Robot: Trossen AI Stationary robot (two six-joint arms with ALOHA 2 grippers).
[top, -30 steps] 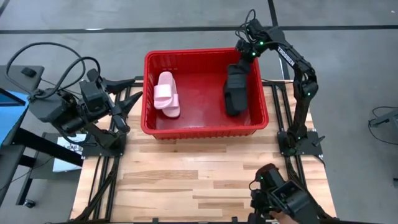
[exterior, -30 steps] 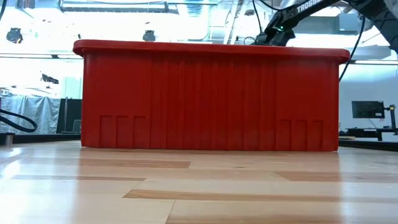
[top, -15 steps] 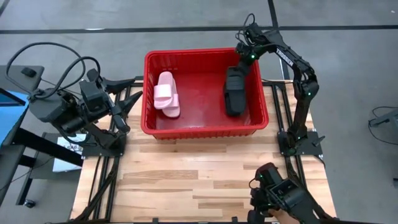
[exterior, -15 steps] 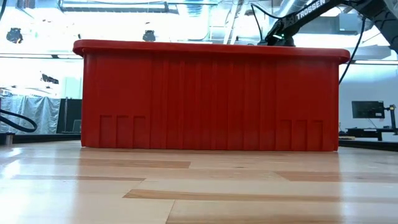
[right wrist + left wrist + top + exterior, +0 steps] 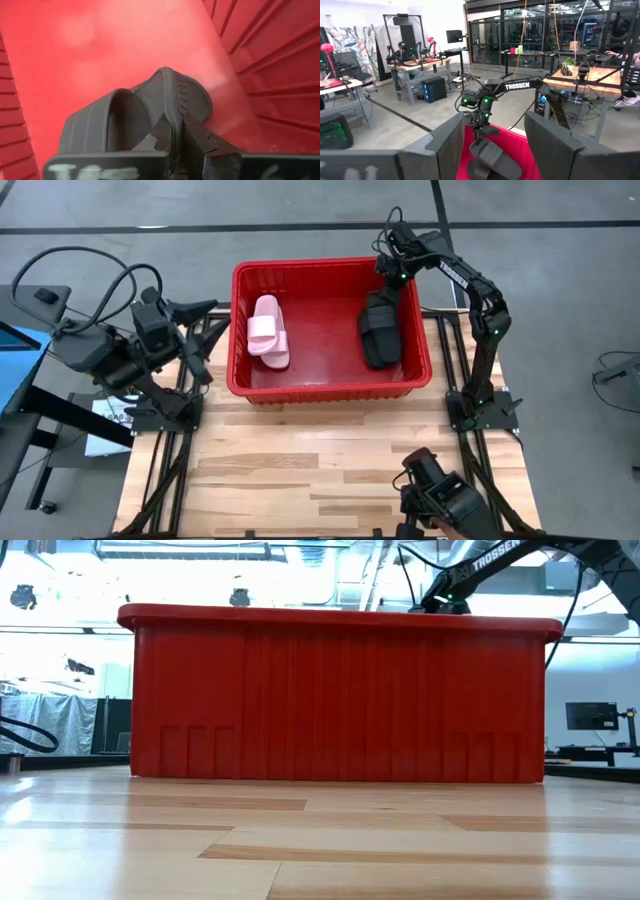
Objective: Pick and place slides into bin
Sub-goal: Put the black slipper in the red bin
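The red bin (image 5: 330, 385) stands on the wooden table's far half and fills the low view (image 5: 340, 700). Two pale pink slides lie overlapping on the bin's floor at its left. A black slide (image 5: 380, 330) is at the bin's right, and my right gripper (image 5: 387, 280) is shut on it just above the bin's far right corner. My left gripper (image 5: 192, 345) is open and empty, left of the bin, pointing toward it (image 5: 495, 130). Whether a second black slide lies under the first cannot be told. My right gripper pinches a thin raised edge (image 5: 176, 131) at the black slide's far end between its two fingers (image 5: 161, 134). The fingers come from above and the far side, slanting down into the bin. The slide hangs tilted below them, its strap (image 5: 100, 125) facing up and its near end low toward the bin's floor.
The bin's tall slatted walls and thick rim (image 5: 340, 618) enclose the slides. Bare wooden table (image 5: 300, 470) lies near of the bin. A dark device (image 5: 440, 495) sits at the table's near right edge. The arms' black frames flank the table.
My right gripper has gone down a little with the black slide, which has sunk lower in the bin and lies flatter. My left arm has shifted slightly by the bin's left side.
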